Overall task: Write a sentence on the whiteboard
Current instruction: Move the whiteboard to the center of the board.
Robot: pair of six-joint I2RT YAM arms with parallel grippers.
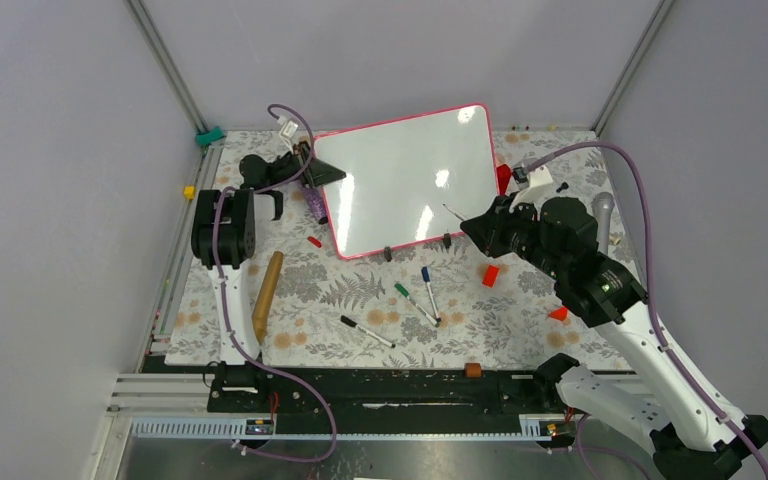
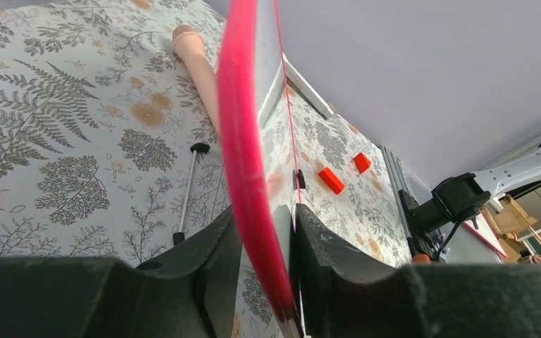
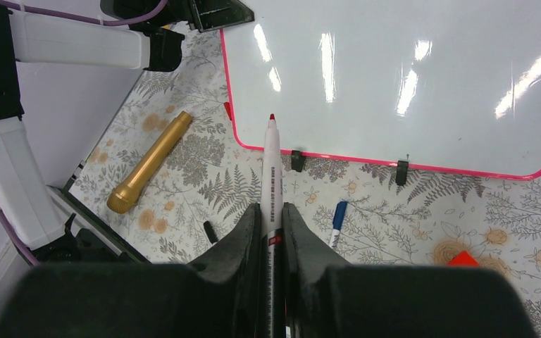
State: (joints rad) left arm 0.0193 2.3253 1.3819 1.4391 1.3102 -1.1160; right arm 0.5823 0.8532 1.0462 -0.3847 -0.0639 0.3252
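The whiteboard (image 1: 405,180) is raised askew over the back of the table, glossy white with a pink frame. No sentence is in view; its face (image 3: 394,70) shows only glare. My left gripper (image 1: 318,178) is at the board's left edge. In the left wrist view its jaws (image 2: 268,218) straddle the pink frame (image 2: 243,127), part open around it. My right gripper (image 1: 472,222) is shut on a white marker (image 3: 271,162). The marker's red tip (image 3: 272,117) points at the board's near edge, above the board (image 1: 453,212).
A gold cylinder (image 1: 267,282) lies left of centre. Loose markers, green (image 1: 415,303), blue (image 1: 429,290) and black (image 1: 367,332), lie in front of the board. Red blocks (image 1: 491,275) (image 1: 559,313) sit on the right. Two black clips (image 1: 387,253) (image 1: 447,239) are on the board's near edge.
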